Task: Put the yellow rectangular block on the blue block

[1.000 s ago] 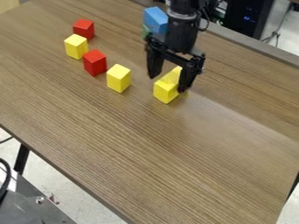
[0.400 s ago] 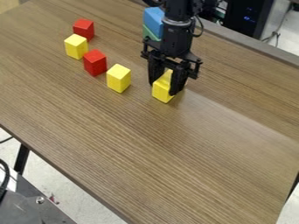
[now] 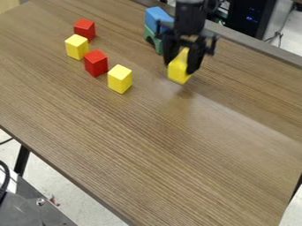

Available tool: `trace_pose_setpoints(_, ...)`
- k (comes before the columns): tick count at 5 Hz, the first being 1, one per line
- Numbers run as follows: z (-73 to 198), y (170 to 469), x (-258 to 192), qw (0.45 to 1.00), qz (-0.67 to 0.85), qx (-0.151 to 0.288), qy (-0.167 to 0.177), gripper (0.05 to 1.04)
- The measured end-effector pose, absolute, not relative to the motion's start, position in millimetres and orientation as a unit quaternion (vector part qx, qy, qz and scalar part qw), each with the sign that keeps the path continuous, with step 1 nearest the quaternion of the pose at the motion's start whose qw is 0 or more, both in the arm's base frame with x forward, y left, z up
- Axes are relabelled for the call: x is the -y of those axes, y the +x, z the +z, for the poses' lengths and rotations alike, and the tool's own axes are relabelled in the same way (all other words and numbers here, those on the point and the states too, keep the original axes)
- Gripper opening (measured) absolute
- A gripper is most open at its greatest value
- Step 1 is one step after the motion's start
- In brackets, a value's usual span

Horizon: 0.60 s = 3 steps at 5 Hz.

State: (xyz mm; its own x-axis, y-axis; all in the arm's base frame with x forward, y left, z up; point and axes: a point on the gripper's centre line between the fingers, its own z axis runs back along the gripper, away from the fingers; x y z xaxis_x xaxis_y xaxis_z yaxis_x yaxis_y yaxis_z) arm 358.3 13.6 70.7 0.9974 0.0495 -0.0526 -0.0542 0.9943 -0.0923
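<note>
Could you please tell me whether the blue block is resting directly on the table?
No, the blue block sits on top of a green block.

"What sort of place is this?"
"A robotics lab, I'd say. That's a robot arm (image 3: 190,20) over the tabletop (image 3: 153,145)."
"Not an office?"
"I doubt it. Beyond the upper right edge there's a black case (image 3: 270,13) with blue lights (image 3: 252,19) and a cable (image 3: 282,32) near it. Past the lower left edge, a grey plate (image 3: 29,214) with a bolt (image 3: 40,202), and pale, bare-looking floor (image 3: 77,194)."
</note>
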Motion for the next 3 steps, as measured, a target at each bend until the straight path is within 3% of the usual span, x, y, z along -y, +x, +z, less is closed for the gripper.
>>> trace_pose_setpoints(1,97.7,374.6,-18.2,0.997,0.061,-0.005,-0.037,0.558)
trace_pose_setpoints(3,109.3,400.8,-69.2,0.962,0.272,-0.014,-0.025,0.557)
